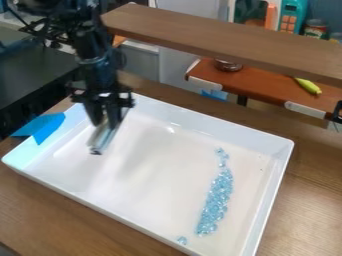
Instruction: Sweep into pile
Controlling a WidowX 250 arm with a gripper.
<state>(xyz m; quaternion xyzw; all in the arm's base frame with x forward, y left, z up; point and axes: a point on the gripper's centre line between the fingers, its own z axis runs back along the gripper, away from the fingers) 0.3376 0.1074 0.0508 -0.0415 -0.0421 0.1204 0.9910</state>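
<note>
Lying in the big white tray (291, 150), well apart from the tool (107, 117) and off to its right, are lots of little see-through blue bits (215, 200). They make a long, skinny, bendy line, thin at the far end and fatter lower down. One small clump (182, 240) sits just beside the near end of the line.

The tool hangs down over the other side of the tray, clamped on a shiny gray bar (100, 140). The bar tips a bit, with its low end pointing to the near side.

Blue tape (43, 129) goes over the tray's edge, to the left of the tool. The tray sits on a brown wood tabletop (310, 195).

Behind the tool and to its right, a long wood board (220, 40) runs up high. Under it is a red-brown counter (264, 89) with a dark round bowl (228, 65) and a yellow-green toy (308, 86). A flat black top (33, 65) is to the left of the tool.
</note>
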